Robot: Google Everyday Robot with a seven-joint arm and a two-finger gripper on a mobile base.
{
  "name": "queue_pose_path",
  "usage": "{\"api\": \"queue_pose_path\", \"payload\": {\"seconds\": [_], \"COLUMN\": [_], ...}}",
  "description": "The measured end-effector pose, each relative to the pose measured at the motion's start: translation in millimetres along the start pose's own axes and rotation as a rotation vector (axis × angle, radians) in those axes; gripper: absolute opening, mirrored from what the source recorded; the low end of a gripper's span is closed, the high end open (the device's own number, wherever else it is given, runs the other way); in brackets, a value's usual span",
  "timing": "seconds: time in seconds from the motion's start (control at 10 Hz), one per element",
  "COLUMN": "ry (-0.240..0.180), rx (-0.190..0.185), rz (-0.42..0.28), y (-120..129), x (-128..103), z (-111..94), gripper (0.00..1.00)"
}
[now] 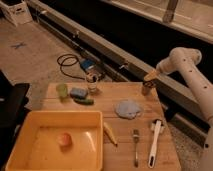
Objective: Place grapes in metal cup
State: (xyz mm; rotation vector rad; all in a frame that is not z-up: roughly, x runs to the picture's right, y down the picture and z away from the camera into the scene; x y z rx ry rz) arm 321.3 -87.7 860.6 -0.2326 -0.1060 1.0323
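No readable writing. Gripper (pixel 148 77) directly above metal cup (pixel 146 89) at table (pixel 142 131) far right corner; finger state unclear; grapes not visible.

dim warm light, soft blur throughout; tool (pixel 149 76) above the table's far edge

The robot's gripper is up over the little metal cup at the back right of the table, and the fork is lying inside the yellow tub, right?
Not quite. The fork lies on the wooden table, right of the yellow tub, not inside it, as the camera view shows. The rest holds: the gripper is above the metal cup at the table's back right.
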Motion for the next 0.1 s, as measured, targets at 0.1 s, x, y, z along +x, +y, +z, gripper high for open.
{"api": "queue_pose_path", "payload": {"seconds": [0.1], "ry": [0.0], "rx": [-0.001], "rz": [0.0], "y": [0.8], "x": [-0.2], "z": [0.4], "gripper": [0.8]}}
